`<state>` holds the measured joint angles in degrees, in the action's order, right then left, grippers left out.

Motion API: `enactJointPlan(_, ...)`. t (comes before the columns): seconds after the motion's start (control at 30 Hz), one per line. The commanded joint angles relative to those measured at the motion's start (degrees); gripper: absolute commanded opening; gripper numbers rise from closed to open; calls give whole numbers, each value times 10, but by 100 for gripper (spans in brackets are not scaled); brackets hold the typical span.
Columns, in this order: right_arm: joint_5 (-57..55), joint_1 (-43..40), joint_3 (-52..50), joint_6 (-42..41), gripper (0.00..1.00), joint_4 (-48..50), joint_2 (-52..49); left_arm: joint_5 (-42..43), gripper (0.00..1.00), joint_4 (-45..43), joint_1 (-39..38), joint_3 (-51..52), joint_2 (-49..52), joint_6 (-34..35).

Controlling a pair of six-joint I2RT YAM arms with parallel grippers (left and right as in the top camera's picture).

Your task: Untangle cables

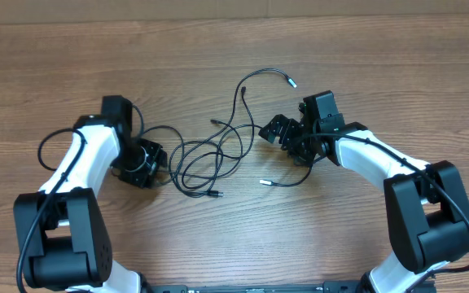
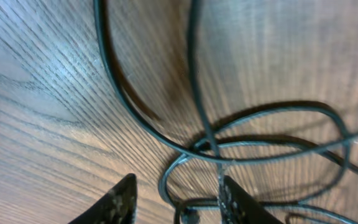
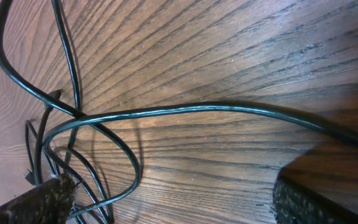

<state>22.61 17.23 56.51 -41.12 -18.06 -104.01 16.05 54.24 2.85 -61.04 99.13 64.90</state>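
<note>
The cables [image 1: 210, 155] are thin black cords lying in loose overlapping loops at the table's middle, with silvery plug tips [image 1: 293, 82] spread out to the far right and front. My left gripper [image 1: 155, 159] sits low at the loops' left edge. In the left wrist view its jaws [image 2: 179, 193] stand apart, a small cable loop [image 2: 166, 177] lies between them, and one strand runs along the right finger [image 2: 235, 199]. My right gripper [image 1: 271, 130] is at the loops' right side. It [image 3: 173, 199] is wide open over bare wood, with crossing strands [image 3: 79, 115] near its left finger [image 3: 42, 199].
The wooden table [image 1: 381, 65] extends all around the cables. Thicker black wires run along both white arms [image 1: 80, 159] [image 1: 373, 159]. A loose plug end [image 1: 216, 194] lies toward the front edge.
</note>
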Motion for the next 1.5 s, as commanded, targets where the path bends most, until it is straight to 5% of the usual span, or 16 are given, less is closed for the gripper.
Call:
enactJointPlan(0.0,-26,-2,-2,7,100,-4,-5,-15,42,-21,-12,32,5,73)
enactJointPlan(0.23,-26,-2,-3,7,100,-5,-5,-45,50,-126,-21,71,5,106)
enactJointPlan(0.67,-26,-2,-3,7,100,-5,-5,-71,49,-141,-21,100,5,140)
enactJointPlan(0.73,-26,-2,-2,7,100,-5,-5,-93,40,-141,-21,100,5,140)
enactJointPlan(0.8,-26,-2,-3,7,100,-5,-5,-103,4,-140,-21,100,5,136)
enactJointPlan(1.13,-26,-2,-3,7,100,-7,-5,-70,4,-106,3,48,-5,-87)
enactJointPlan(1.47,-26,-2,-2,7,100,-6,-5,-71,4,-64,12,-66,-114,-237)
